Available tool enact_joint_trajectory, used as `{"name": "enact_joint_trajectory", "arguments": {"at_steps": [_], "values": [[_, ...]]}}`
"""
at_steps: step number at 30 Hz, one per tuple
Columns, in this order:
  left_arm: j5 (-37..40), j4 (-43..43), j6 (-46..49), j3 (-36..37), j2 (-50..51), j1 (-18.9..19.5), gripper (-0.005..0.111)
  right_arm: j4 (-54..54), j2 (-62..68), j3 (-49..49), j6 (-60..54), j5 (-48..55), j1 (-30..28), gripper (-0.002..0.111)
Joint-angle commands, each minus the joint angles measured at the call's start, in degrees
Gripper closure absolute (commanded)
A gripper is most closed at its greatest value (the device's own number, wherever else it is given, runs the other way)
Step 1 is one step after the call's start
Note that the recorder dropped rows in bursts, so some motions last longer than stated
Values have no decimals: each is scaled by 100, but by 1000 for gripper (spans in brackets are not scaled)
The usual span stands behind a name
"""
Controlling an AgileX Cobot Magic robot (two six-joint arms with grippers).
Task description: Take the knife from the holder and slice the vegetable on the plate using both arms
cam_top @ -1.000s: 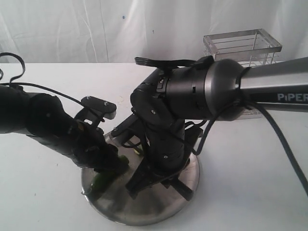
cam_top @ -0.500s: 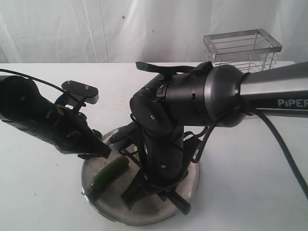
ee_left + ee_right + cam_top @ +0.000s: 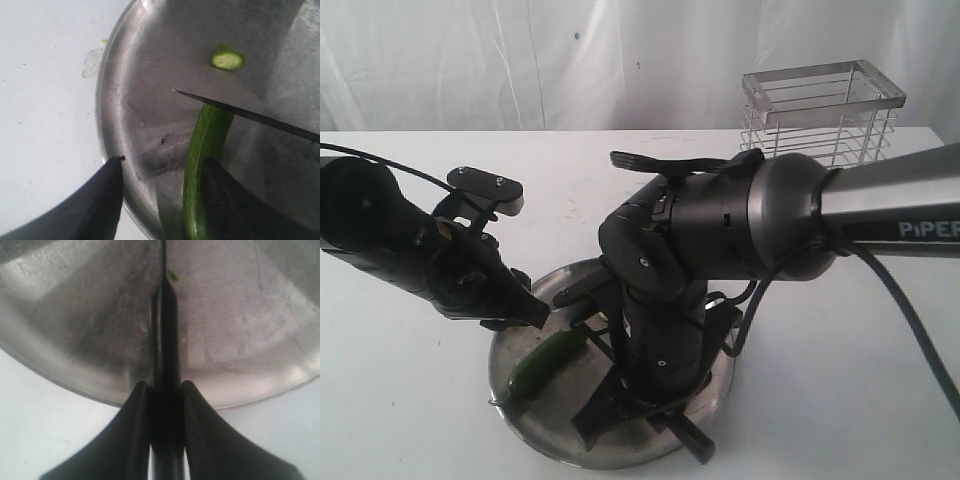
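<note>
Already out of the holder [image 3: 820, 110], upper right: knife [image 3: 165, 330], clamped in my right hand [image 3: 165, 386]. One slice [image 3: 227, 59] off; vegetable [image 3: 206, 135] on plate [image 3: 107, 100], lower centre; my left hand [image 3: 163, 161] apart; more cuts pending

My pincer [image 3: 164, 160] hangs spread above the plate [image 3: 150, 75], the vegetable [image 3: 205, 150] just beside one finger, the knife [image 3: 260, 118] crossing its far end, a cut slice [image 3: 227, 59] lying beyond.
</note>
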Motion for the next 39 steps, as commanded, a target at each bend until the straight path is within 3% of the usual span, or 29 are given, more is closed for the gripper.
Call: {"name": "enact_joint_trajectory", "arguments": {"at_steps": [1, 39], "values": [[55, -20, -9, 48, -67, 3, 54, 11, -136, 12, -67, -74, 5, 108], [67, -156, -22, 48, -67, -8, 54, 117, 69, 12, -67, -470, 5, 108]]}}
